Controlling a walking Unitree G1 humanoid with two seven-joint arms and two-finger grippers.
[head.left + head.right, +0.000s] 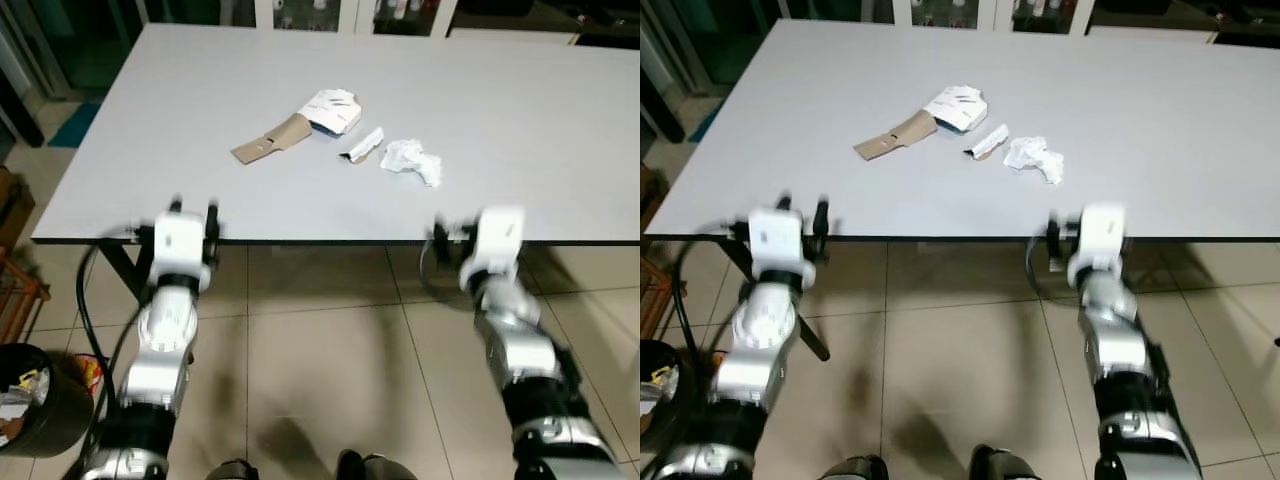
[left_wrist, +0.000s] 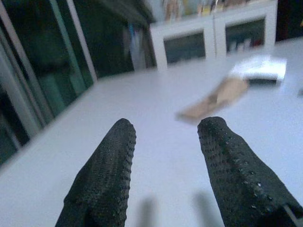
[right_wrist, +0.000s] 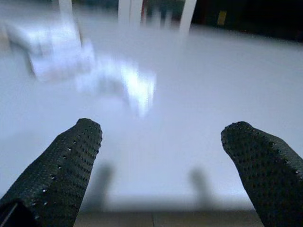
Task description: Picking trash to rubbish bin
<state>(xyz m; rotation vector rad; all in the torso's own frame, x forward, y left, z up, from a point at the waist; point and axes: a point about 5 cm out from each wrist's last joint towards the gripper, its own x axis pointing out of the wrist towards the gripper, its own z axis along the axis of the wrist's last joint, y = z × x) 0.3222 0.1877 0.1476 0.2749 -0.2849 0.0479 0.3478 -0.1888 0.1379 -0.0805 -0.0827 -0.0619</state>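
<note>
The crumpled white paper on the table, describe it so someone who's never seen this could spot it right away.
On the big grey table, a small cluster of litter lies near the middle. The crumpled white paper is the piece at the cluster's right end, ahead of the right gripper. Unlike the flat brown cardboard strip and the small torn scrap, it is scrunched into a lumpy wad.

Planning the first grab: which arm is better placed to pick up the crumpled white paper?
Right, probably. The right gripper is open at the table edge, roughly in line with the crumpled white paper; the left gripper sits farther off.
</note>
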